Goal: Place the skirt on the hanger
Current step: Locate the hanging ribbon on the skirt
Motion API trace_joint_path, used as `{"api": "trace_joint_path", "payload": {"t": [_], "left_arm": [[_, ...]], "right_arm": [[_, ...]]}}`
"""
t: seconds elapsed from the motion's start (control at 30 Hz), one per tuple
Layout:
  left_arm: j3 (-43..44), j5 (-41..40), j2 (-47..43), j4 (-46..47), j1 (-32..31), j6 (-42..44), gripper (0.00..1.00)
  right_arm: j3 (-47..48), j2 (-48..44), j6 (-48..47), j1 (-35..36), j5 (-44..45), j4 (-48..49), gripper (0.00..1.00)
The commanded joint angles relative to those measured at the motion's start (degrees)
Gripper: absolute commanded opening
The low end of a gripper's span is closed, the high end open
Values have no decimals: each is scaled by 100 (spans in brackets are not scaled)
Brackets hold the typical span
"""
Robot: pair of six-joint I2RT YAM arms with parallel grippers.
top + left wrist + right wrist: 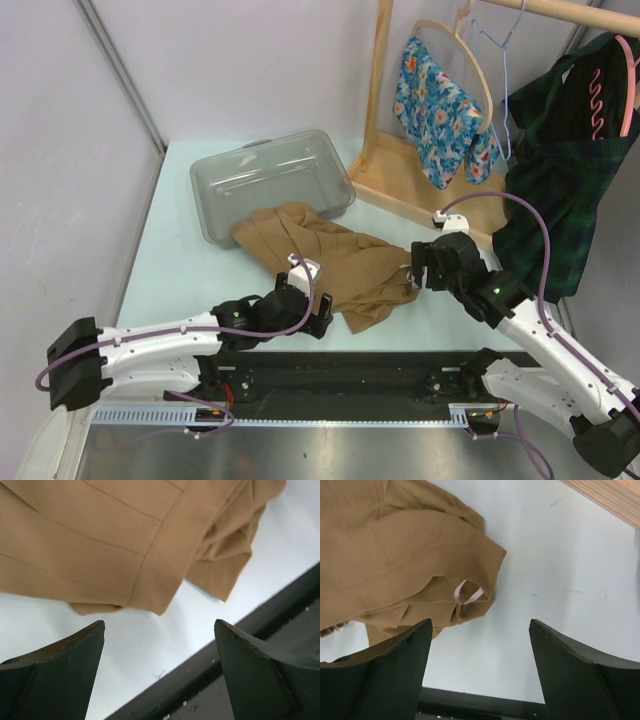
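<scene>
Preparing to grasp, I judge: left gripper (pixel 160 625) and right gripper (pixel 480 622) both stand wide, holding nothing. The crumpled tan fabric skirt (pixel 330 262) lies on the pale table (pixel 170 260), left gripper at its six o'clock, right at three. Next I should pinch the edge by the small white loop (pixel 468 594).

skirt (pixel 335 255): plain tan, I see
hung cloth (pixel 430 108): blue floral
hung garment (pixel 562 180): dark green plaid
bin (pixel 268 178): clear grey

a brown skirt (pixel 330 262) lies bunched on the table (pixel 180 270), right by a clear bin (pixel 270 180). the left gripper (pixel 318 312) is at its near edge, the right gripper (pixel 416 268) at its right side.
</scene>
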Motion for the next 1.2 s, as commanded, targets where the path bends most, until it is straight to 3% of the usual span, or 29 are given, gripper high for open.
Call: {"api": "trace_joint_path", "payload": {"t": [0.0, 0.13, 0.37, 0.43, 0.53, 0.67, 0.83, 1.0, 1.17], "left_arm": [[-88, -670, 261, 841, -71, -61, 93], [53, -714, 613, 720, -124, -157, 87], [17, -872, 921, 623, -159, -228, 73], [18, -846, 1053, 745, -150, -202, 74], [-18, -706, 1211, 1035, -150, -192, 83], [9, -845, 1571, 1089, -159, -281, 81], [158, -1241, 1862, 922, -159, -272, 64], [386, -1619, 2081, 772, -150, -254, 38], [571, -1786, 2012, 632, -159, -228, 18]], "right_arm": [[-152, 37, -19, -433, -155, 588, 82], [-222, 126, 33, -821, -586, 728, 75], [-302, 336, 16, -1093, -920, 931, 75], [-354, 450, -2, -1172, -1069, 1053, 75], [-372, 582, -19, -1260, -1201, 1194, 75], [-363, 784, -63, -1427, -1351, 1335, 74], [-372, 943, -133, -1480, -1561, 1467, 71], [-363, 1048, -186, -1550, -1553, 1598, 68], [-363, 1189, -239, -1700, -1667, 1696, 59]]}}
